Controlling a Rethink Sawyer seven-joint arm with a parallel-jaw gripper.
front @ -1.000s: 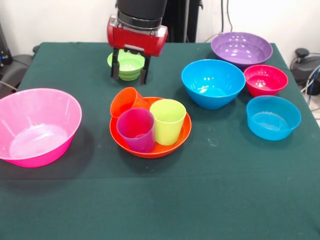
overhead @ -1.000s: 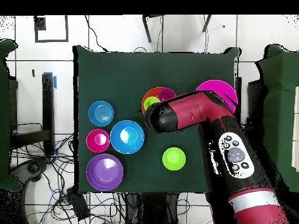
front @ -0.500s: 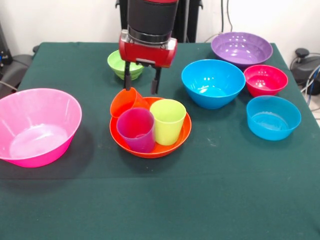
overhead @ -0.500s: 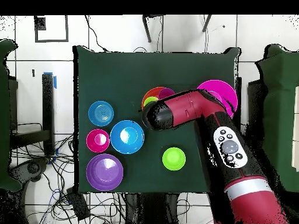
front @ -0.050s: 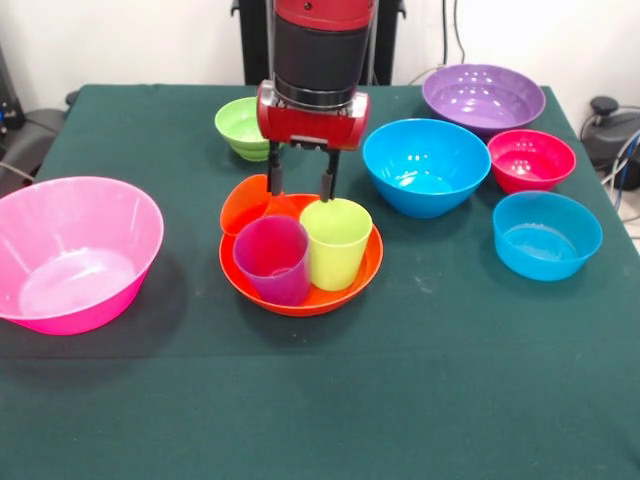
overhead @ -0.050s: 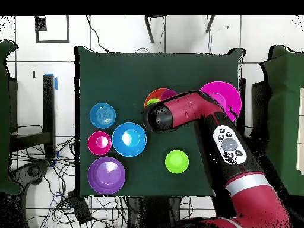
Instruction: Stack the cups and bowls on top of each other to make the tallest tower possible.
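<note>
At twelve o'clock of the glossy orange plastic bowl, the red-and-black gripper hangs vertical, fingers spread wide and empty. That bowl holds the tapered orange tumbler, tipped, with the purple tumbler and lime tumbler upright. Judged step: approach for a first pick; no tower exists. Next: descend squarely over one cup rim, then close.

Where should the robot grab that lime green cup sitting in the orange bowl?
Probably by its rim, coming straight down. The lime green cup stands upright, mouth open, in the orange bowl, and the purple cup crowds one side, so a side approach looks cramped. The open gripper hangs just behind it.
</note>
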